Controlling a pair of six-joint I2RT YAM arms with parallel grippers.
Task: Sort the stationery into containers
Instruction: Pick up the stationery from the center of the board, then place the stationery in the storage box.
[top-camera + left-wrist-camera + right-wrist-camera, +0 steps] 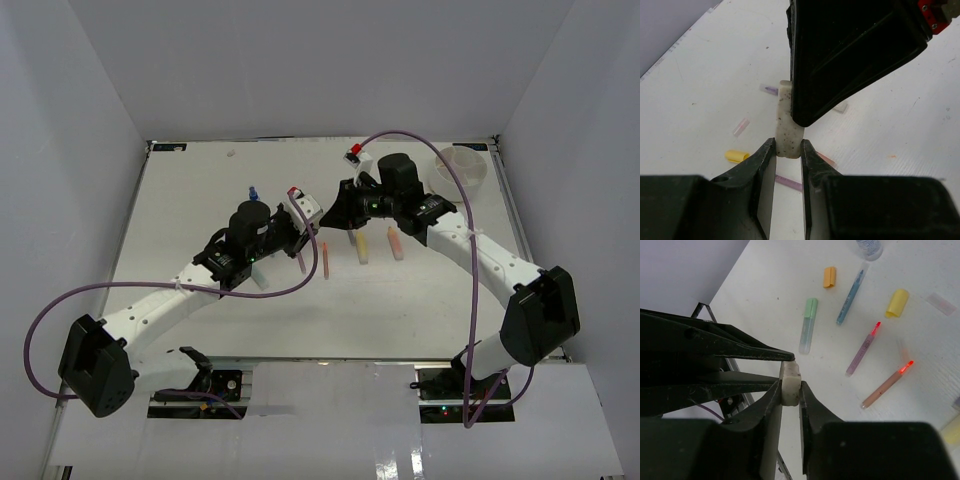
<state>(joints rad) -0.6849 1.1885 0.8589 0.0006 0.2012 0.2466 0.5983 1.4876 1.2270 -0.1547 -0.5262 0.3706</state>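
Observation:
A white speckled eraser (786,120) hangs above the table, held from both ends. My left gripper (787,151) is shut on its near end. My right gripper (790,390) is shut on the other end (790,381), and its black body (850,50) fills the top of the left wrist view. The two grippers meet at mid-table (318,222). Below lie a green highlighter (808,325), blue pen (851,290), purple pen (862,352), orange pen (887,385) and yellow piece (897,302). The round white tub (462,167) stands at the far right.
A blue-capped bottle (254,195) stands behind the left arm. Pens and highlighters (360,245) lie just in front of the grippers. A small yellow eraser (736,156) and pink piece (741,126) lie on the table. White walls close in the table.

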